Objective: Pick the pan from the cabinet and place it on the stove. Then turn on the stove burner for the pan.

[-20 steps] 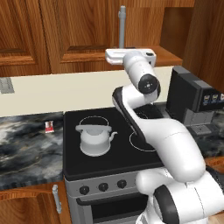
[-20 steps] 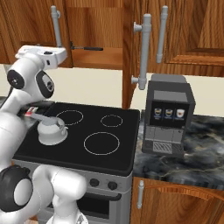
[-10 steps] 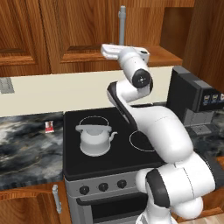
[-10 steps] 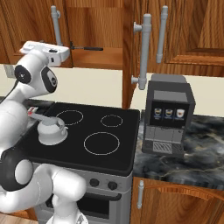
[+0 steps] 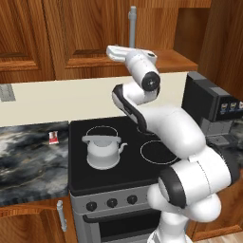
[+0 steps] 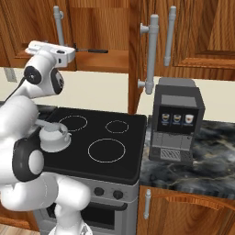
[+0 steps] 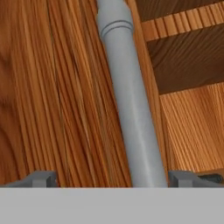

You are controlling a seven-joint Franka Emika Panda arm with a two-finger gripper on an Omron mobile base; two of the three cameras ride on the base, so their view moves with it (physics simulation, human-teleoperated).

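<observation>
Currently the main risk, as I judge it: the wide red-brown wooden wall cabinet (image 6: 96,41) has its right door standing open on edge while the left door (image 5: 90,38) looks shut. Its long grey bar handle (image 7: 131,113) lies straight ahead of the hand, between the fingertips. If the white arm (image 5: 161,118) pushes forward from here, the fingers could strike the handle or the wood instead of entering the open bay. The white kettle with a loop handle (image 5: 102,149) occupies one ring of the black glass cooktop (image 6: 133,158), so a careless set-down could knock it.

Pose: arm raised high, forearm folded up over the cooktop, hand level at cabinet height and aimed at the door.

Two-finger gripper (image 7: 113,178): spread wide, fingertips (image 7: 41,178) either side of the handle, not closed on it, nothing held.

Small dark grey frying pan (image 6: 92,51): only its thin straight handle is clear, on the cabinet's bottom shelf, just beside the hand.
</observation>
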